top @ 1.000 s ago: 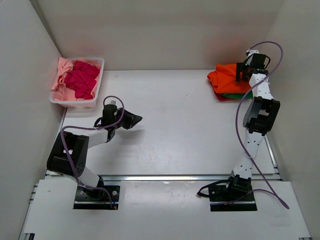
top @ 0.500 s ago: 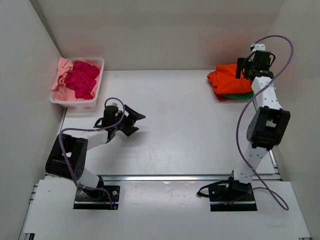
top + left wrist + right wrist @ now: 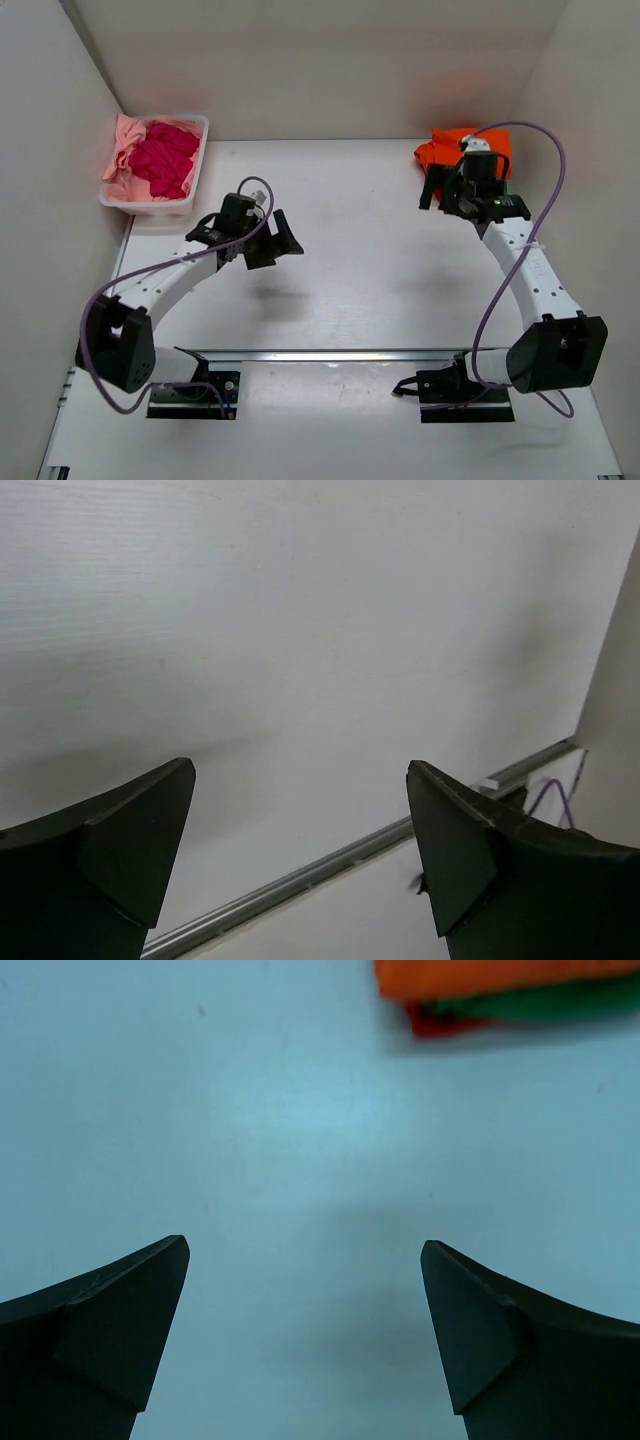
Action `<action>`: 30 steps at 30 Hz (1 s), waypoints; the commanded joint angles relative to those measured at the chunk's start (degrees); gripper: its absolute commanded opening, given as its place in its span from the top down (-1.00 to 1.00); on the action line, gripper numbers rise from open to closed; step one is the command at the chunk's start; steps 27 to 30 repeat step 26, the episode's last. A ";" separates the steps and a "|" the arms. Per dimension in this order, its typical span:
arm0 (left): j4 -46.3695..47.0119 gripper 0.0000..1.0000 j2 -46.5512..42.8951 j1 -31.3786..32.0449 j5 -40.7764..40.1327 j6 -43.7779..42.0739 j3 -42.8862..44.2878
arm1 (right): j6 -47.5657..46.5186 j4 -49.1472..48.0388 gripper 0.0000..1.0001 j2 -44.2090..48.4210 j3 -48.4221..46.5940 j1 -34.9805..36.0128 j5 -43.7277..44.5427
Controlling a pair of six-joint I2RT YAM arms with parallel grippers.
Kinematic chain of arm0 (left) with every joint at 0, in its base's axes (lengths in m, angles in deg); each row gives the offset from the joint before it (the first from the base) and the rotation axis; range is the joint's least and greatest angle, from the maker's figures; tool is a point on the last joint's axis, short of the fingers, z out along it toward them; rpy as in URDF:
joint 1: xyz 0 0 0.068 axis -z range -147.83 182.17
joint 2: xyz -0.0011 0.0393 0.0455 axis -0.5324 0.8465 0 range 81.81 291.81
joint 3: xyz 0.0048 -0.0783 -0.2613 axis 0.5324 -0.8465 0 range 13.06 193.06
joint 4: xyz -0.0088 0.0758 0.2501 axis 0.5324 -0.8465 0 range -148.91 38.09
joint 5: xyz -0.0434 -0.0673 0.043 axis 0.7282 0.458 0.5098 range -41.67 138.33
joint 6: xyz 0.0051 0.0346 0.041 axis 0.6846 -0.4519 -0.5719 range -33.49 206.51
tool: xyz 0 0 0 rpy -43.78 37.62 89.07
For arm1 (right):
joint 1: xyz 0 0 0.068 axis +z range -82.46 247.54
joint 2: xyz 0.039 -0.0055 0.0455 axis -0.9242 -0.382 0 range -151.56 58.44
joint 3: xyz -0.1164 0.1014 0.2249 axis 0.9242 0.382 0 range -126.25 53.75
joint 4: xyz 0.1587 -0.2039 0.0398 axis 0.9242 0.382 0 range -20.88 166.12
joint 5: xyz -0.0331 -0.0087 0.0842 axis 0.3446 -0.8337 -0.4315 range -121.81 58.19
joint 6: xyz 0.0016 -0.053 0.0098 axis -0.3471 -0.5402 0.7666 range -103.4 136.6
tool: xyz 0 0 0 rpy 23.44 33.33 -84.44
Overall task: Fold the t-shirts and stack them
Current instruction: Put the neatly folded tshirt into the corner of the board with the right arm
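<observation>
orange t-shirt (image 3: 500, 975) — just beyond right gripper (image 3: 305, 1248) | jaws wide, empty

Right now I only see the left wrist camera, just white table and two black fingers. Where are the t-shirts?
Observer: A folded pile lies at the far right of the white table: a bright orange t-shirt on top, then a green t-shirt and a red t-shirt beneath.
Operator: Is the other arm holding one?
Observer: No. The right gripper is open and empty, hovering over bare table just short of the pile.
Operator: Are there more to fold?
Observer: Yes. A white plastic basket at the far left holds a crumpled magenta t-shirt and a light pink t-shirt.
</observation>
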 commanded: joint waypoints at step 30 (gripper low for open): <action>3.60 -0.97 -14.03 6.27 -9.95 -17.64 1.24 | 16.51 6.08 -0.98 -3.35 3.03 6.78 -19.92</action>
